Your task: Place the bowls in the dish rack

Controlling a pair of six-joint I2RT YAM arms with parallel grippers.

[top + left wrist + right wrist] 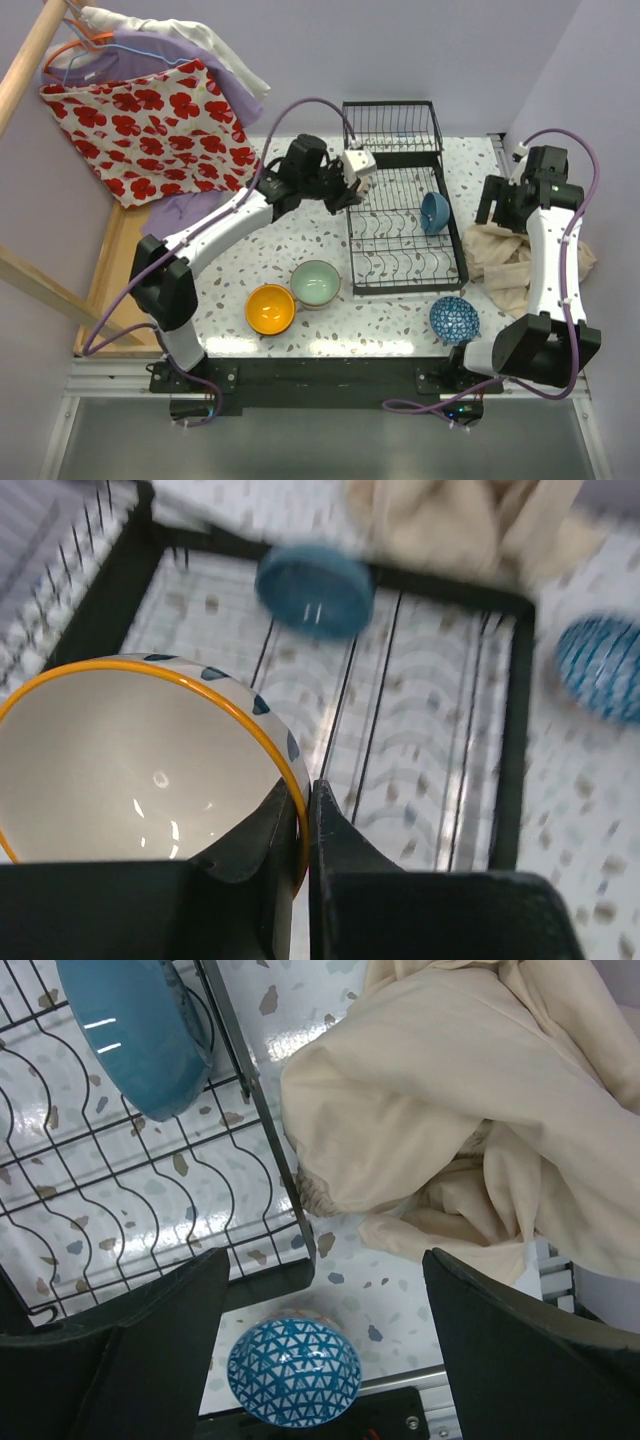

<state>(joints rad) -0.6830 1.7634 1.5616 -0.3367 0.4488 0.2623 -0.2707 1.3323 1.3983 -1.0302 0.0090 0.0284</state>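
left gripper (305, 800) clamped white bowl (130, 760) by rim over rack (400, 291) | right gripper (327, 1260) gaped, empty | judged: stand it edge-on (clear of blue bowl (435, 212)), release low

1. Five bowls are counted: an orange-yellow bowl (270, 308), a pale green bowl (316, 283), a blue-and-white patterned bowl (455, 319), a plain blue bowl (435, 212) and a white bowl with an orange rim (358, 165).
2. One black wire dish rack (405, 290) is seen, with one higher-walled basket section (392, 125) at its far end.
3. Two robot arms are counted: the left arm (215, 232) and the right arm (548, 260).
4. One crumpled cream cloth (505, 255) is seen at the right.
5. One red-flowered fabric (150, 125) is seen at the far left; the pale garments behind it cannot be counted.
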